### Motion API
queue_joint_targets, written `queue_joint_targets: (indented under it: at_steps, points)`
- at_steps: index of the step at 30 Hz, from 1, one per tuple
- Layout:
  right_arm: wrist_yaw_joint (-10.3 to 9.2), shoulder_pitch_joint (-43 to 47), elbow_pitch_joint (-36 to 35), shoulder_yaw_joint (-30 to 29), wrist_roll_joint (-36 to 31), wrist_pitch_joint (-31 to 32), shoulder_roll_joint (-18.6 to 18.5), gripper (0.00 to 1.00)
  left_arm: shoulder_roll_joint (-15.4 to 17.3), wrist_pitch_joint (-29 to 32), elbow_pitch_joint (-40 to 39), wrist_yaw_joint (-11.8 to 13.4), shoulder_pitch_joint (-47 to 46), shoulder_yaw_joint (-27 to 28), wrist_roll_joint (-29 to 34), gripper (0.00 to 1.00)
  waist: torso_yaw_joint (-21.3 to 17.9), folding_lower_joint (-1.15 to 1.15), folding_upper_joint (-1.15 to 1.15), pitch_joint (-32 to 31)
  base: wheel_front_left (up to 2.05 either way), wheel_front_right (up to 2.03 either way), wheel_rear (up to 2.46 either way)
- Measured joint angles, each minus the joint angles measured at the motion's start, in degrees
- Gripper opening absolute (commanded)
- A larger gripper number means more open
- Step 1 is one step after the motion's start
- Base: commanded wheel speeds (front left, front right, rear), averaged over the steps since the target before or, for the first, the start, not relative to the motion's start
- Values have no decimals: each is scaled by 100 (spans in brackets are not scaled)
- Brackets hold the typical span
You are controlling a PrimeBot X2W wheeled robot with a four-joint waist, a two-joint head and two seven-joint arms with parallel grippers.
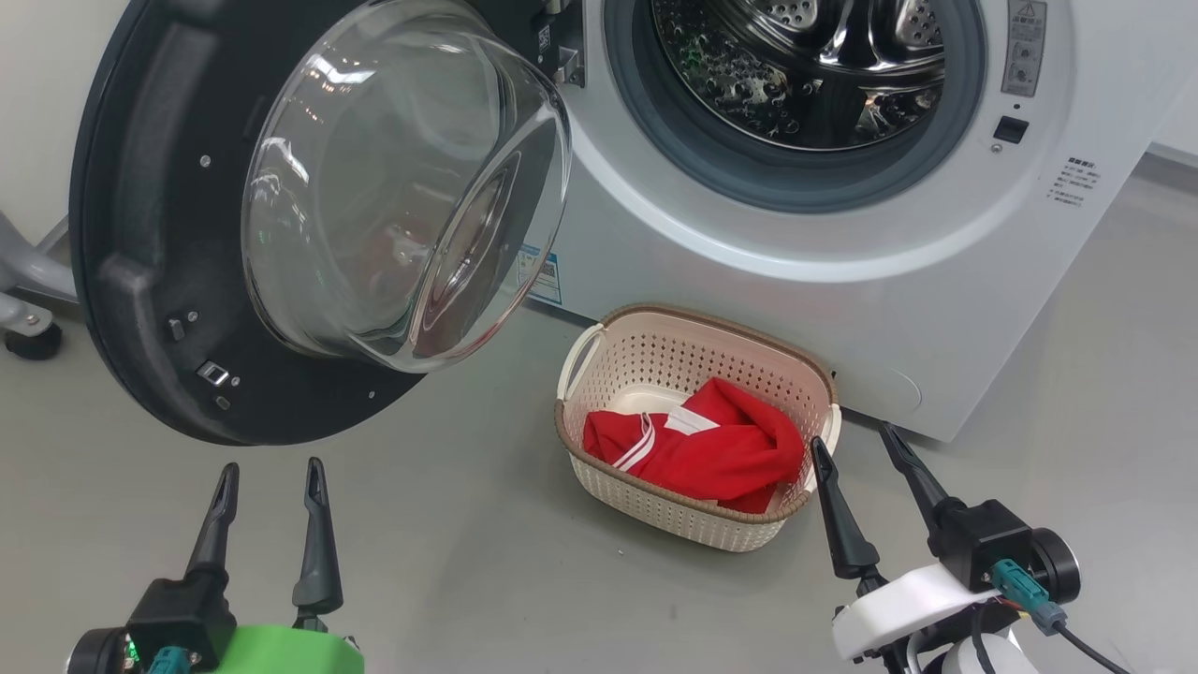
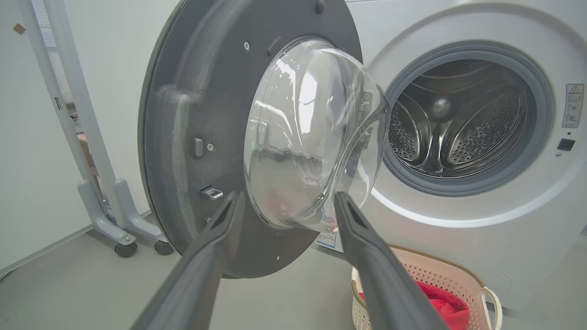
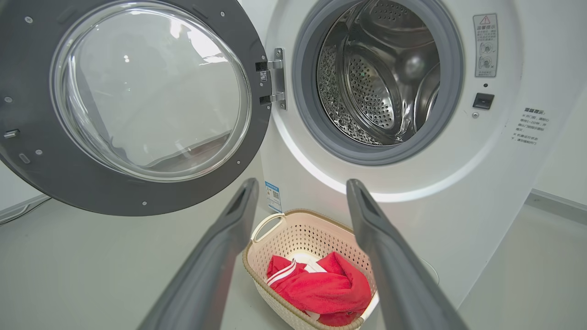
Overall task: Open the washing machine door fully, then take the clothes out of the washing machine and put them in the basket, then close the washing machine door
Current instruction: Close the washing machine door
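Red clothes (image 1: 697,449) are seen bunched in the basket (image 1: 655,351) on the floor (image 1: 468,562) before the washing machine (image 1: 842,309), whose steel drum (image 1: 805,65) looks emptied, so closing is judged the step in hand. The washing machine door (image 1: 140,281), black-rimmed with a bulging glass bowl (image 1: 402,187), is swung wide; it should be pushed from behind, far from the hinge (image 3: 275,78). The left tool (image 1: 271,466) and right tool (image 1: 853,435) are spread wide, nothing held.

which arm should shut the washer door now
Left, probably. The left claw points, open, at the swung-out door, while the right claw hangs beside the basket, farther off. The clothes already lie inside it.
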Motion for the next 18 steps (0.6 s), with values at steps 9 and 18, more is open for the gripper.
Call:
queue_joint_targets:
  at_steps: [9, 18]
  points:
    - [0, 4, 56, 26, 1, 0, 0, 100, 9, 0, 15, 3, 131, 3, -7, 100, 30, 0, 0, -90, 0, 0, 0]
    - [-1, 4, 79, 45, 8, 0, 3, 100, 24, 0, 18, 3, 144, 3, -8, 100, 22, 0, 0, -95, 0, 0, 0]
